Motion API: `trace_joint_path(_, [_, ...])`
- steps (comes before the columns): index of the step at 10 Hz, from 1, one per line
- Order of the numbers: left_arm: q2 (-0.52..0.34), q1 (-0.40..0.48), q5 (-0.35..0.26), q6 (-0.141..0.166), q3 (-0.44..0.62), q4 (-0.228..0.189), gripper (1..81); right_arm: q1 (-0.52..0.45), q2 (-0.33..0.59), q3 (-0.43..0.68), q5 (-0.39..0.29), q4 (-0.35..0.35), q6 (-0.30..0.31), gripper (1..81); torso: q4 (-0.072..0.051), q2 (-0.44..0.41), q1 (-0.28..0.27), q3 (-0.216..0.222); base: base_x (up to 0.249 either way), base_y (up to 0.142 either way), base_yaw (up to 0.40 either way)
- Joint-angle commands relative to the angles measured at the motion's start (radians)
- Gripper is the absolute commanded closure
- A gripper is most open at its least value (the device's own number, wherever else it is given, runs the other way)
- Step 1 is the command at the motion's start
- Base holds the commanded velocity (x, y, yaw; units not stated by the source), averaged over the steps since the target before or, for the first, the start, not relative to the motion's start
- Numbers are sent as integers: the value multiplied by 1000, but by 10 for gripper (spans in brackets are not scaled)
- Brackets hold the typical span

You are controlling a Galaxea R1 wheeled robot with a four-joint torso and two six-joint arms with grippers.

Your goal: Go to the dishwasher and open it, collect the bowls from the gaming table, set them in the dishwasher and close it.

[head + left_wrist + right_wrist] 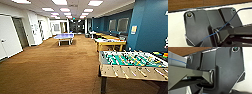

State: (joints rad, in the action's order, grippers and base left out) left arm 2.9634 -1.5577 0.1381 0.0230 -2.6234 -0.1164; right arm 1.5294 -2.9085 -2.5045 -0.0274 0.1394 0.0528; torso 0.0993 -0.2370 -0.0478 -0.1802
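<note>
The dishwasher and the bowls are out of view. I face a long room with brown carpet [50, 67]. In the left wrist view my arm hangs over my own dark plate [198, 27] and white body. The right wrist view looks onto the same dark plate [228, 68], with carpet beyond it.
A table-football table [132, 63] with a green field stands close at the right. Yellow wooden tables [110, 42] line the blue right wall behind it. A blue table-tennis table [64, 36] stands farther down the middle. White walls and doors [8, 37] run along the left.
</note>
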Motion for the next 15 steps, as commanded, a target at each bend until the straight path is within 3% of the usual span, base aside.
trace_joint_path(1, [-7,44,-43,-3,3,-5,10,-54,-4,-3,-54,11,-2,10,0,0,0,0,0,0,262])
trace_joint_path(12, [-3,44,-45,5,3,-2,10,-54,-5,-11,-54,11,-2,10,0,0,0,0,0,0,29])
trace_joint_path(15, [-3,44,-45,5,3,-3,10,-54,-5,-11,-54,11,-2,10,0,0,1,0,114,0,0])
